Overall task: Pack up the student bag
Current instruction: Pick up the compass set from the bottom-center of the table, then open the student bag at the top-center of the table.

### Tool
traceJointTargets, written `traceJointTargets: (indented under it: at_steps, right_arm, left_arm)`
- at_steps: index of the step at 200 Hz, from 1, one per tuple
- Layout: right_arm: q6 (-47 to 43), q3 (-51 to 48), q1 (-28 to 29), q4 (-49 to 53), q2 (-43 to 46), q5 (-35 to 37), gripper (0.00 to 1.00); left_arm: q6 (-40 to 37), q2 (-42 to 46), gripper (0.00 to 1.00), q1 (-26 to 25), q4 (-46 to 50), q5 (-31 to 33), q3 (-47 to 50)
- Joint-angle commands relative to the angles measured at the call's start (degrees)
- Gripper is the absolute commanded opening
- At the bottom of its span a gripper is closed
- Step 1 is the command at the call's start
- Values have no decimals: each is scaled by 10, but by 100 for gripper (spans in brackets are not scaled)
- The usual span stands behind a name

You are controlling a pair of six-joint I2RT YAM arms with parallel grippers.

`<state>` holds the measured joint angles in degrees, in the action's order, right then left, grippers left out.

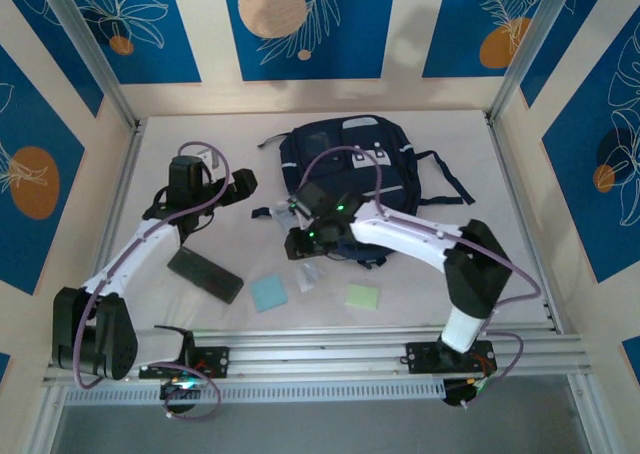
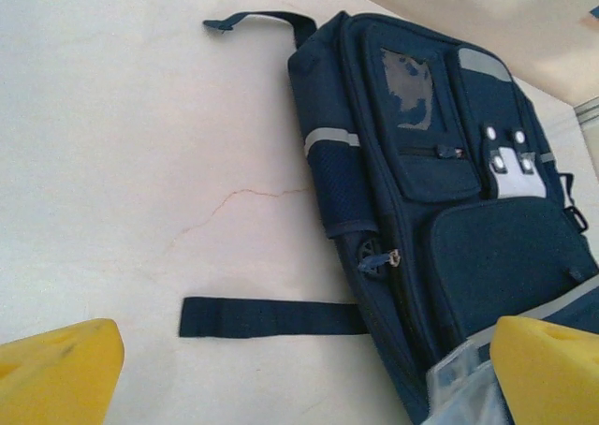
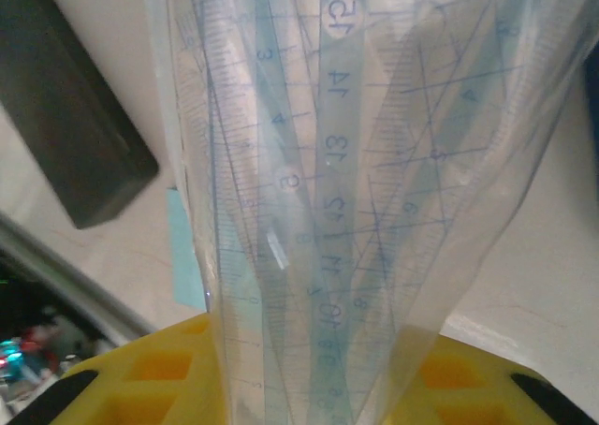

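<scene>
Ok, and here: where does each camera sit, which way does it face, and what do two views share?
Top external: above, behind the bases, looking down; left arm, right arm, student bag.
Left wrist: faces the bag's front across the table; yellow fingers at the bottom corners.
Right wrist: looks along yellow fingers at the ruler sleeve they pinch.
Shared: the bag, in top and left wrist.

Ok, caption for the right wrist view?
Right gripper clamps a clear ruler pouch; black case at upper left.
</scene>
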<state>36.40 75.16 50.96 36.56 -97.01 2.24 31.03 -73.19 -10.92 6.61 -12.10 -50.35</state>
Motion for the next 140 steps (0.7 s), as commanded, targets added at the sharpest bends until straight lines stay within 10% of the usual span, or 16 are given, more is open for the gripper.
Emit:
traceJointTargets:
  at_steps: [1,140]
  right_arm:
    - [-2,-30,-47,-36,62,-55,29]
    - [-41,-201,-491,13,305,-120,30]
  left_arm:
    - [-13,8,97,1,-21,-45,-18]
    - [-312,-260,86,-307,124,15,-274]
